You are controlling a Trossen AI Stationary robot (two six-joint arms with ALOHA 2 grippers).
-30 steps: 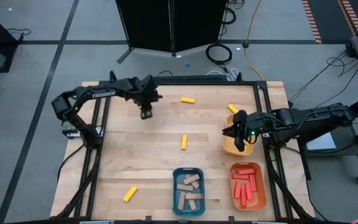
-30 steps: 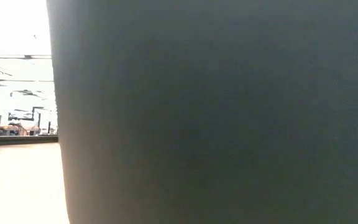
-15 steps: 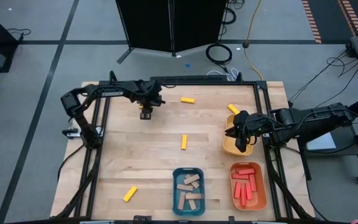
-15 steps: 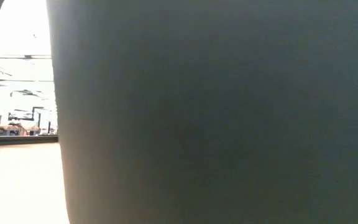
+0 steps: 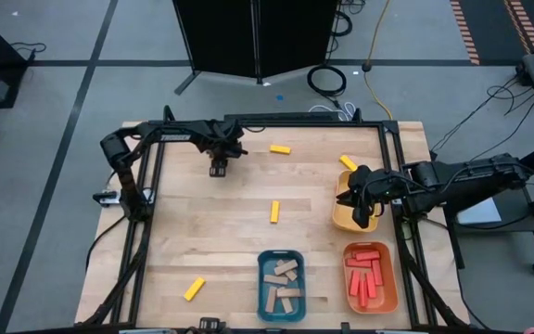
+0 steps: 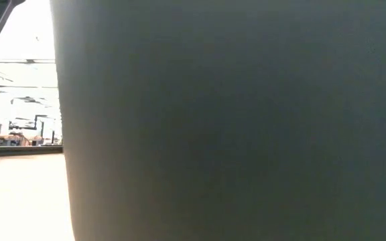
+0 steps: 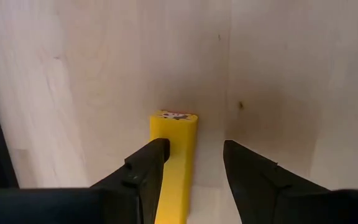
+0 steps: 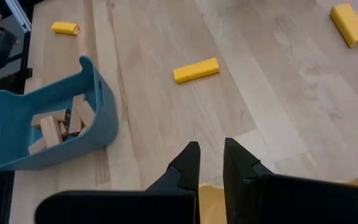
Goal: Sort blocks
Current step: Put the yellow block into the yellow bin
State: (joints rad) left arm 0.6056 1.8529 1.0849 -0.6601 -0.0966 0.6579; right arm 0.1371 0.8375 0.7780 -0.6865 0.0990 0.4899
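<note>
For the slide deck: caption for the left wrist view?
Left gripper open around a yellow block lying on the wooden table.

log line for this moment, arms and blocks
left pincer: open astride yellow block, far-left table | right pincer: shut, empty, over yellow tray | tan blocks: in blue tray

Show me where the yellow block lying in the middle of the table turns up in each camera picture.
High view: the middle yellow block lies at the table's centre.
Low view: not in it; a dark surface fills most of the picture.
Left wrist view: not in it; another yellow block shows there.
Right wrist view: upper centre.
Shared landmark: the blue tray.
</note>
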